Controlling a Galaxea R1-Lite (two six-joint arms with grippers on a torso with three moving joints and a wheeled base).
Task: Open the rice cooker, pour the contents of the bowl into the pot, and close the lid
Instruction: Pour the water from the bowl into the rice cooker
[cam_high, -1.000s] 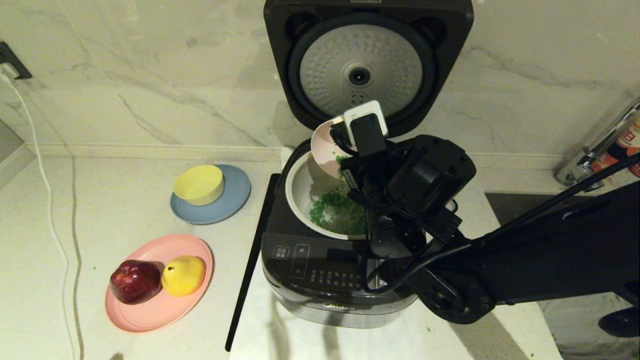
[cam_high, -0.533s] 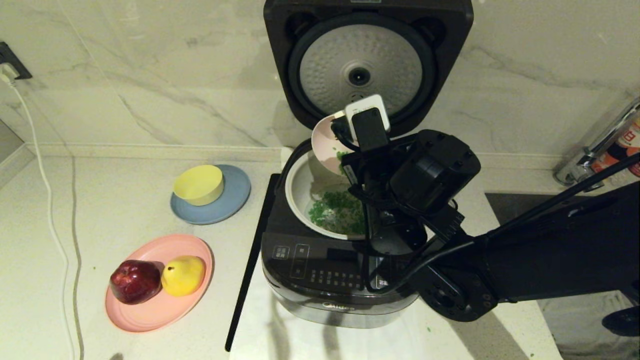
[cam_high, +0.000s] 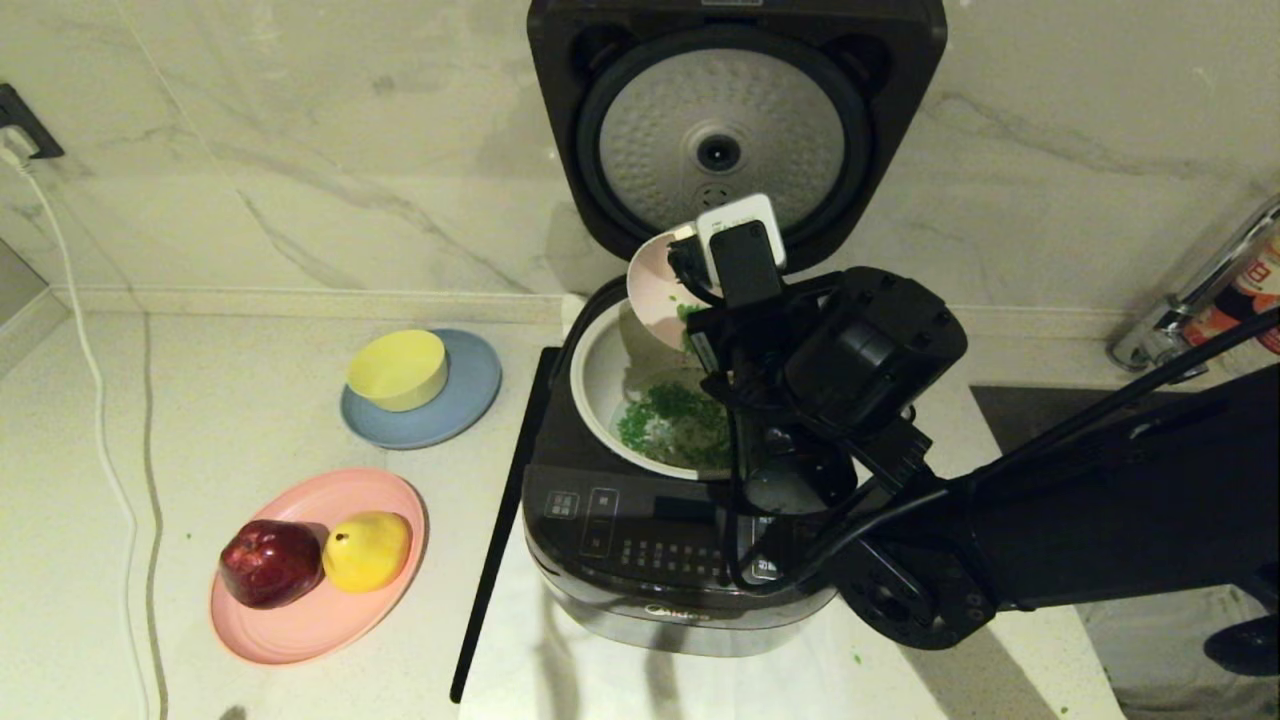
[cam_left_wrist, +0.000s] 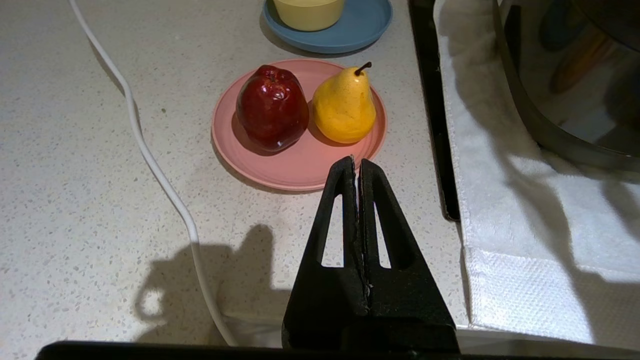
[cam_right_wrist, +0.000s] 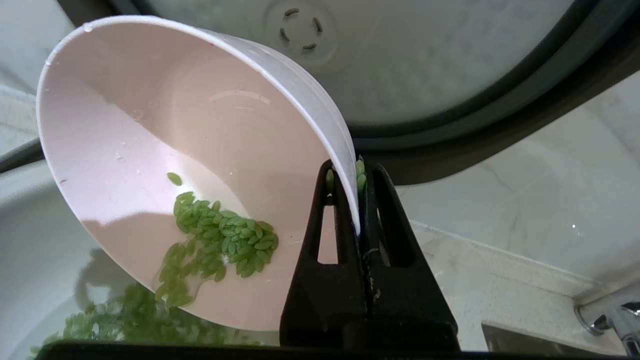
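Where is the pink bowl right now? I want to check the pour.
In the head view the pink bowl is tipped over the back of the open pot, just below the raised lid, its rim clamped by the right gripper.

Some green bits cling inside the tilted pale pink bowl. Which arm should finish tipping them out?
Right: its pincer already grips the pale pink bowl above the off-white pot; left pincer is parked away.

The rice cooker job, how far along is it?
Opening is done: the dark hinged lid stands up. Pouring is in hand: the right tool tips the pale pink bowl over the off-white pot; some green bits still cling inside. Closing remains.
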